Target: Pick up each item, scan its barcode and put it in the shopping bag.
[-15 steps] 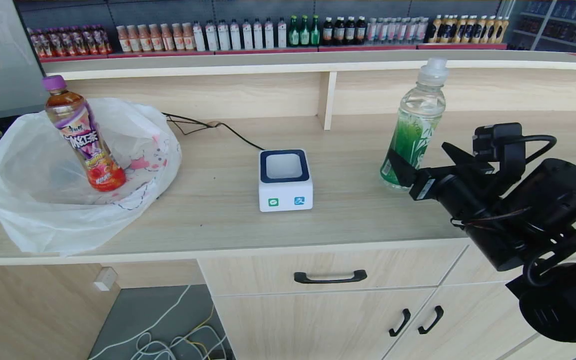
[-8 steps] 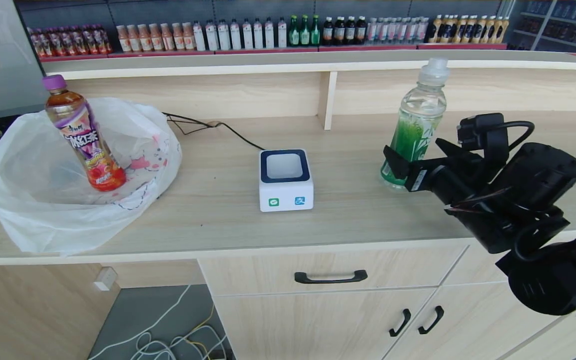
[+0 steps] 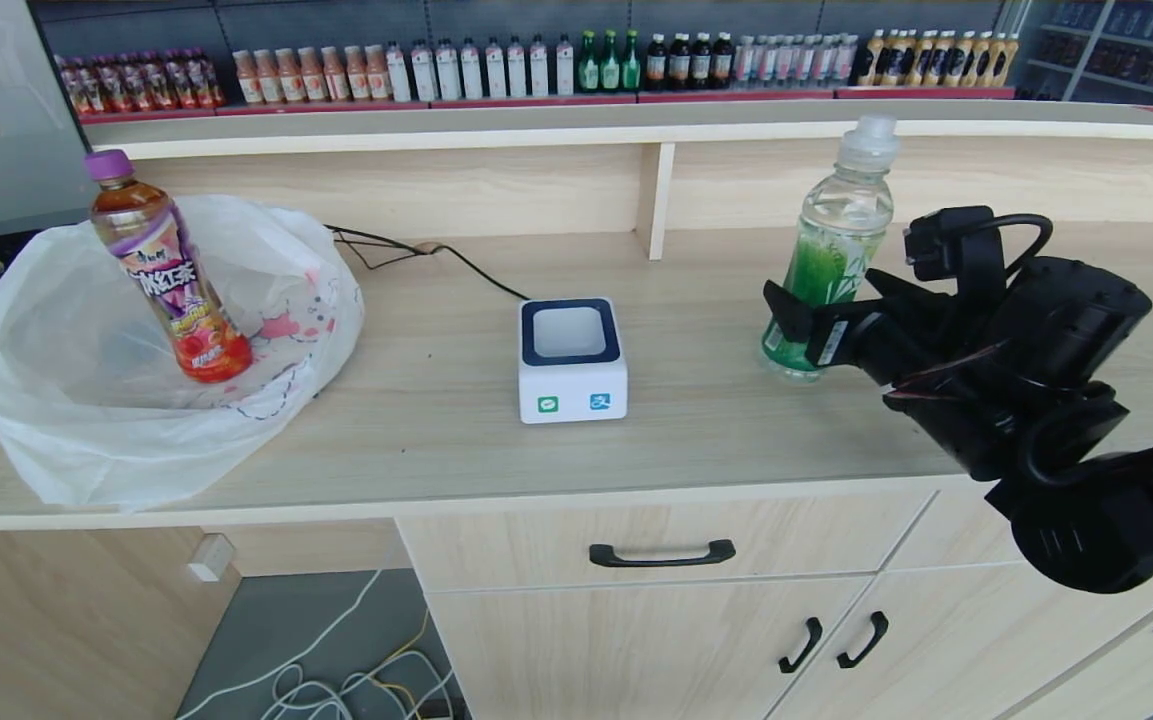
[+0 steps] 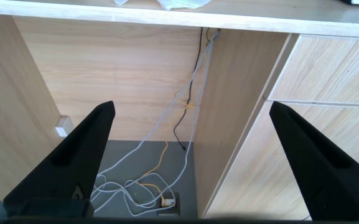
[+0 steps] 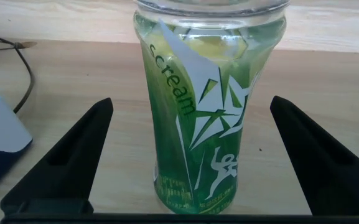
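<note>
Green-labelled bottle (image 3: 829, 262) stands upright on the counter (image 3: 696, 440) at the right of the head view, not yet lifted. Over the last second the right end effector (image 3: 833, 305) has slid leftward, and its fingers, held apart, now seem to flank the bottle's lower body. Closing looks like the next step; the scanner (image 3: 572, 358) and shopping bag (image 3: 66, 420) wait further left.

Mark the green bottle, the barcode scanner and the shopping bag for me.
green bottle (image 5: 195, 124), right wrist view, on its green label.
barcode scanner (image 3: 572, 385), head view, on its white front face.
shopping bag (image 3: 86, 440), head view, on its near plastic wall.
</note>
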Controlling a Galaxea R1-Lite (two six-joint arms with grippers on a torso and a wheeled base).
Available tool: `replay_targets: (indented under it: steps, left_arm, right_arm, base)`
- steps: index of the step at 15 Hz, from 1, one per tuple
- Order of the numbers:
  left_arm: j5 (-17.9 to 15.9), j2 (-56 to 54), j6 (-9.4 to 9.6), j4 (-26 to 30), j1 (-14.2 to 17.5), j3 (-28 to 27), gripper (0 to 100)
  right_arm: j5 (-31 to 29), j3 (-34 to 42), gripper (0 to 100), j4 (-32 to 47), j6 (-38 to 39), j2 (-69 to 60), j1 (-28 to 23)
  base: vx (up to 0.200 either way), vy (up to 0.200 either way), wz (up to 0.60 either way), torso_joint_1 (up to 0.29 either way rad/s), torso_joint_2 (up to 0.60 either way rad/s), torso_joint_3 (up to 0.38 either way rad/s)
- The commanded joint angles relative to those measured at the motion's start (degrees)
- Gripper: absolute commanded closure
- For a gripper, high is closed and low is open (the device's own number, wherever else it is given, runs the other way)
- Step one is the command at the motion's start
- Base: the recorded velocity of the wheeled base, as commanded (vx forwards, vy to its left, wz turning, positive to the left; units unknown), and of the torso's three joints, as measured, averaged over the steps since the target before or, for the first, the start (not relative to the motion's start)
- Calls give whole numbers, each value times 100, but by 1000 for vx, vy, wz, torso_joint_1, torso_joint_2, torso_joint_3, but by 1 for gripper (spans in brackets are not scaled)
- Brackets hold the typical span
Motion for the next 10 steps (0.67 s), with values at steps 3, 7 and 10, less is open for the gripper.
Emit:
replay_targets:
  steps: [3,7,10]
  left_arm:
    - [0,1,-1,-1,1,0,0]
    - [0,1,-1,-1,1,0,0]
    - [0,1,-1,-1,1,0,0]
  right_arm:
    - [250,-253,0,359,16,20,-1]
    - [267,-772,0,807,25,134,-36]
    - [267,-1097,0,983,192,231,-89]
  base:
    - [0,0,0,0,0,0]
    - [0,0,0,0,0,0]
    - [0,0,0,0,0,0]
